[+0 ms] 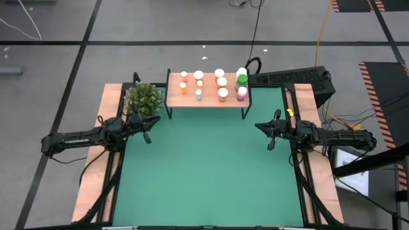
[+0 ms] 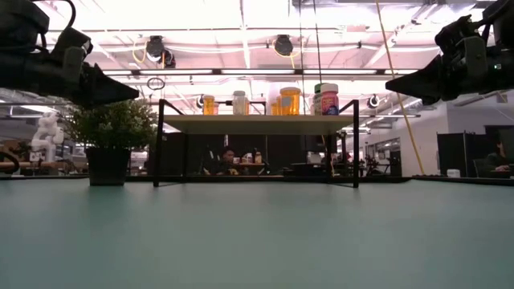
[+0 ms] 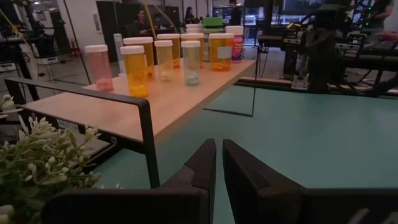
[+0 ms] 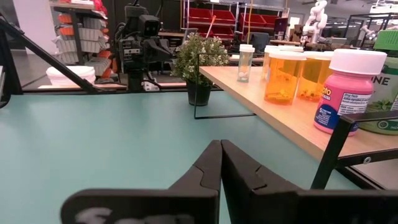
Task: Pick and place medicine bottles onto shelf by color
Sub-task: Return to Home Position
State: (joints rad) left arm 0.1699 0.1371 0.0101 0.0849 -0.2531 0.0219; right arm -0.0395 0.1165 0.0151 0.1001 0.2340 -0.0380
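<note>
While the green mat [image 1: 204, 179] carries the shelf [image 1: 208, 103] at its far edge, the left gripper [image 3: 219, 145] and right gripper [image 4: 221, 144] hover either side, each pinched closed on nothing, and the medicine bottles [image 1: 222, 82] all stand on its board; best to retreat level, clear of its legs

At table level the medicine bottles [image 2: 289, 100] on the shelf [image 2: 257, 123] overlap, so the far row is mostly hidden and cannot be counted. The green-capped bottle [image 4: 388, 93] at the shelf's right end is cut off in the right wrist view, its label only partly showing. From overhead every label is too small to read. A person [image 2: 227, 158] beyond the table is too dim to make out.
</note>
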